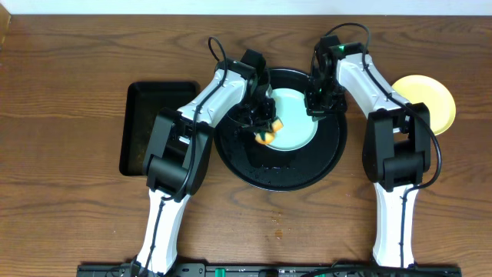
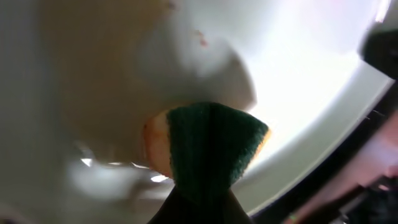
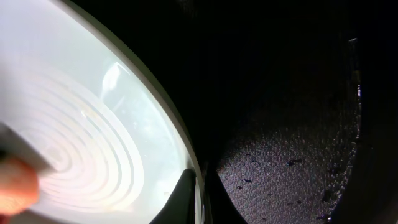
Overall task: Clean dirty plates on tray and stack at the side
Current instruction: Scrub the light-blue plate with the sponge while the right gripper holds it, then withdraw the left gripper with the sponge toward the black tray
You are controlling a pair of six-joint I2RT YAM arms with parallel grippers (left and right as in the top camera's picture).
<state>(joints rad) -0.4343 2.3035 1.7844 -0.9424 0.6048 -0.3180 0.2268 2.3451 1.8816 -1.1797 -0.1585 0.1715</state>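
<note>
A pale mint-blue plate (image 1: 296, 119) lies tilted over the round black tray (image 1: 278, 168). My right gripper (image 1: 317, 105) is shut on its right rim; in the right wrist view the fingers (image 3: 200, 199) pinch the plate rim (image 3: 93, 143) over the tray floor (image 3: 286, 155). My left gripper (image 1: 265, 127) is shut on a green and yellow sponge (image 1: 269, 132) pressed on the plate's left part. In the left wrist view the sponge (image 2: 208, 146) touches the plate (image 2: 124, 74), which has a small brown smear. A pale yellow plate (image 1: 427, 101) lies on the wooden table at right.
A narrow black rectangular tray (image 1: 146, 127) lies left of the round tray, holding brownish residue. Small water drops dot the round tray's floor. A small speck lies on the wooden table (image 1: 69, 192) in front of the tray.
</note>
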